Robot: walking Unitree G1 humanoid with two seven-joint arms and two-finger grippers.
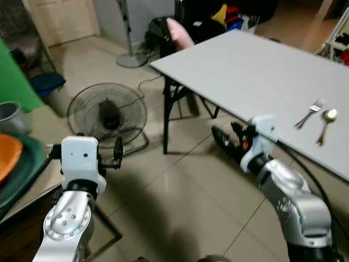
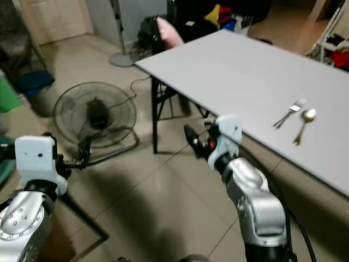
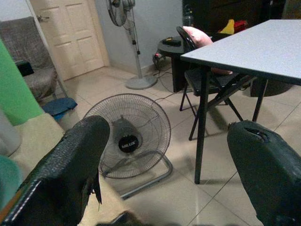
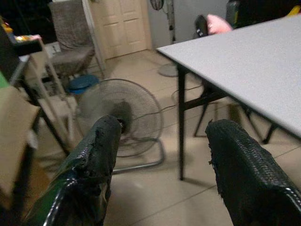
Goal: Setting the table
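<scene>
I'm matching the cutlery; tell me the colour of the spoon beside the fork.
The spoon is gold-toned, lying beside the silver fork on the grey table; left eye view shows it best.

Beige tiled floor under the grey table; beside it a floor fan, behind it a panelled door.

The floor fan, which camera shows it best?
The left wrist view: the floor fan sits nearly whole between the open left gripper fingers, grille, hub and stand sharp. The right wrist view has it farther off, partly behind a finger of the open right gripper. Both eye views show it whole from above, smaller.
</scene>
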